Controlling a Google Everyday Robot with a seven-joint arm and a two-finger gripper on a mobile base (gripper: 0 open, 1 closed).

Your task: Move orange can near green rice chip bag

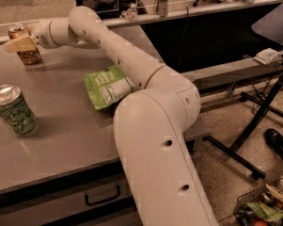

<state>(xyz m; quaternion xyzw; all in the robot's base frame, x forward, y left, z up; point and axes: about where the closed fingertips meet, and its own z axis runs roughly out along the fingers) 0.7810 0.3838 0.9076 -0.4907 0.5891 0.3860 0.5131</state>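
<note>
The orange can [28,55] stands upright on the grey table [61,126] at its far left corner. My gripper [21,44] is at the can's upper part, its tan end lying across the side of the can that faces the camera. The green rice chip bag [106,86] lies flat in the middle of the table with its white label panel up, well to the right of the orange can. My arm's forearm passes over the bag's right edge and hides it.
A pale green can [14,109] stands near the table's left front. A drawer handle [102,195] shows under the table front. A plastic bottle [131,12] stands behind the table. Stand legs [254,126] and a wire basket [265,204] are on the floor at the right.
</note>
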